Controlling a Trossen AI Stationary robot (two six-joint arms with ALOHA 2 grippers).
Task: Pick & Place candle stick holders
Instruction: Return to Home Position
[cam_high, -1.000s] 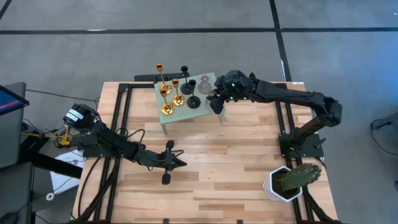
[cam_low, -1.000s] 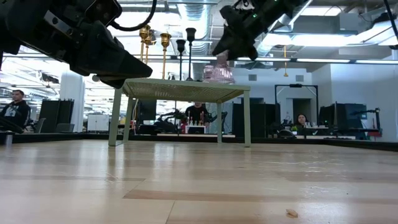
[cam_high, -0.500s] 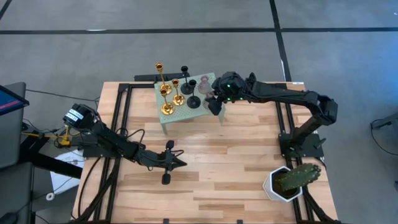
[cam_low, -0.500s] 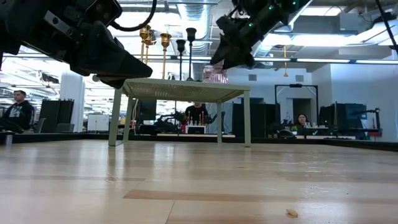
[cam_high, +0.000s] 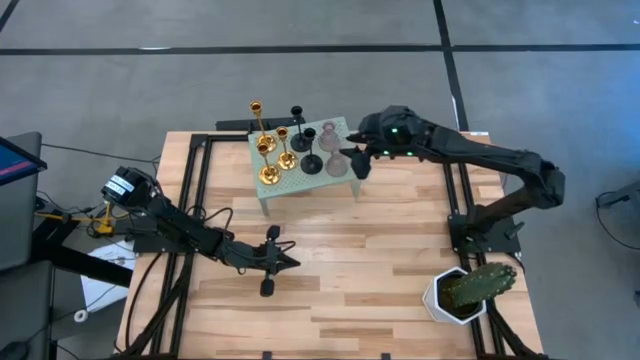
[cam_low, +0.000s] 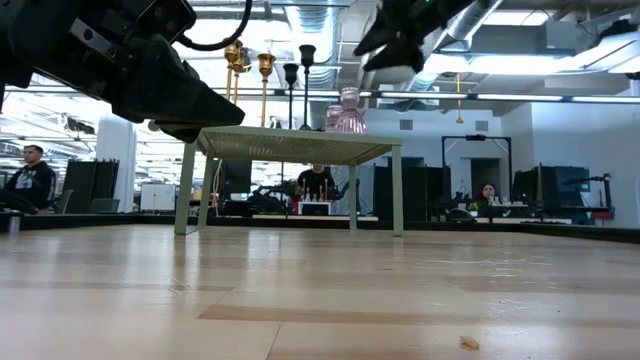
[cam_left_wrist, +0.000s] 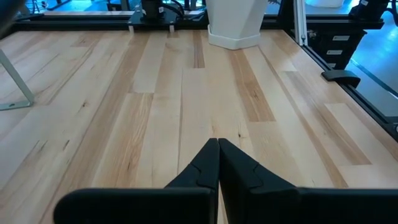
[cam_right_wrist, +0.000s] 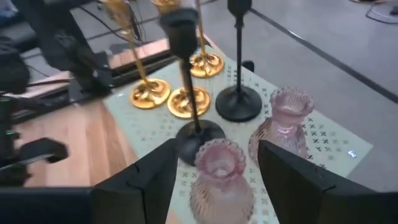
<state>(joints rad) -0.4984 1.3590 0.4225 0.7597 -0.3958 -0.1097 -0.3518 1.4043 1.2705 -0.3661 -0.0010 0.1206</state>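
Note:
Several candle stick holders stand on their round bases on a small pale-green table (cam_high: 296, 182): gold ones (cam_high: 266, 160), black ones (cam_high: 310, 152) and two pink glass ones. The nearer pink holder (cam_high: 338, 163) stands at the table's right end; it also shows in the low view (cam_low: 349, 112) and the right wrist view (cam_right_wrist: 222, 177). The other pink holder (cam_right_wrist: 283, 127) stands behind it. My right gripper (cam_high: 359, 160) is open and hovers above the nearer pink holder, clear of it in the low view (cam_low: 395, 45). My left gripper (cam_high: 276, 260) is shut and empty, low over the wooden table.
A green cactus in a white pot (cam_high: 466, 290) stands at the near right corner of the wooden table; the pot also shows in the left wrist view (cam_left_wrist: 235, 22). Bare wood lies between the small table and the near edge. People sit in the room behind (cam_low: 25, 170).
My right gripper has let go of the nearer pink glass holder, has risen and has drawn back a little toward the table's right edge. The holder stays upright at the small table's right end.

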